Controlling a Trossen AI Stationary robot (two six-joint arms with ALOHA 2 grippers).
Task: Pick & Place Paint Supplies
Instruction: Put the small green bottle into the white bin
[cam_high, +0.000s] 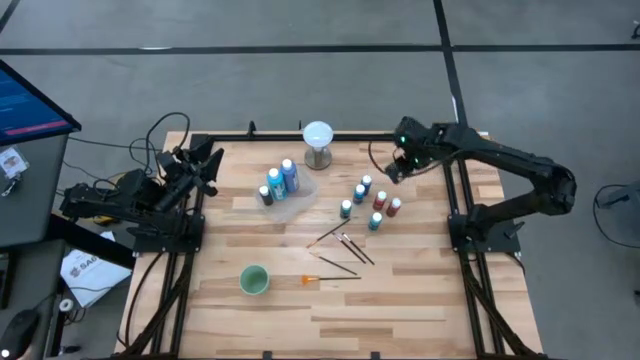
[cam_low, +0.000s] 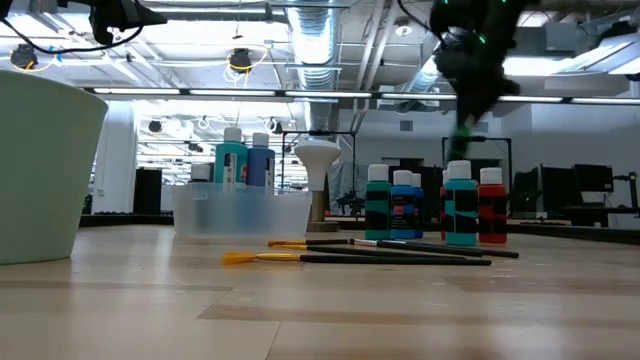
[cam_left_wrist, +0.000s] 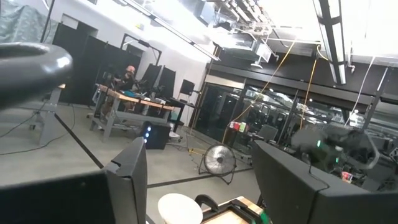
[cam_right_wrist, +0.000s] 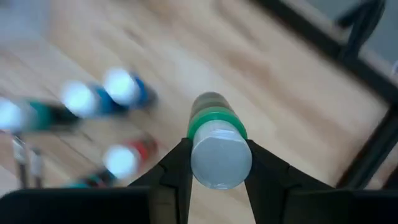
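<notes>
- High view: the right gripper (cam_high: 393, 172) is seen raised near the table's far right, about 2 o'clock from the loose cluster of paint bottles (cam_high: 370, 203). Its fingers can't really be made out from up here. The left gripper (cam_high: 205, 165) is parked at the 9 o'clock edge of the table. The clear tub (cam_high: 290, 195) with three bottles in it sits around 11 o'clock from the brushes (cam_high: 340, 250), and a green cup (cam_high: 254, 280) at roughly 7 o'clock.
- Low view: the right arm is seen hanging above the bottle row, just over a teal bottle (cam_low: 460, 205). A low carry toward the tub could get the standing ones clipped and toppled, and the white globe lamp (cam_low: 318, 170) stands close behind the tub too.
- Left wrist view: its own two fingers (cam_left_wrist: 127, 180) are seen spread wide, nothing between them, pointed out into the room.
- Right wrist view: a green-paint bottle (cam_right_wrist: 216, 146) is pinched between the two dark fingers, white cap toward the camera, green band just behind it. It's held only by the narrow cap end, so it could probably be swung or slipped out if moved fast. The ones below are blurred, so the bottle looks to be lifted clear of the table.
</notes>
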